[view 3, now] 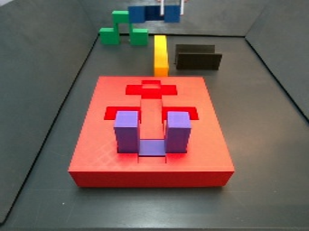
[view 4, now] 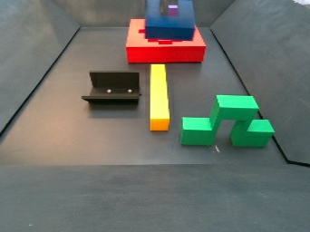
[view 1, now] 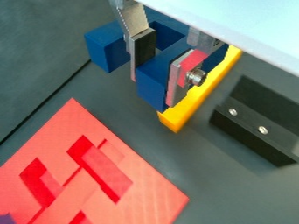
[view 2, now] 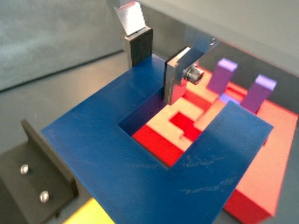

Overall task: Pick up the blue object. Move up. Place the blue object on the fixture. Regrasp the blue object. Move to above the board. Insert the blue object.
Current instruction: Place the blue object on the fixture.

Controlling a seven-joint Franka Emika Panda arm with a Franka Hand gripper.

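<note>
gripper: up near the top of the side views, fingers (view 1: 140,48) snugged onto one prong of the blue object (view 1: 146,66), gripper (view 2: 160,61) gripping it with jaws only as wide as that prong
blue object: off the floor, held up in the air, notch open and facing sideways. In a wrist view you look straight through the notch to the red below (view 2: 176,131). In a side view it hangs in front of the board's far end (view 4: 169,20)
board: big red slab (view 3: 151,126), flat on the floor, purple U block (view 3: 147,133) sitting in its recess, prongs up
fixture: black bracket (view 4: 111,89) on the floor, nothing on it, just beside the yellow bar (view 4: 158,95) but not touching
yellow bar: lies lengthwise between fixture and board end, one end close to the board edge
green block: (view 4: 227,122) near the other end of the bar, apart from it
open room: bare dark floor (view 4: 97,145) on the fixture side and along the board's long edges
</note>
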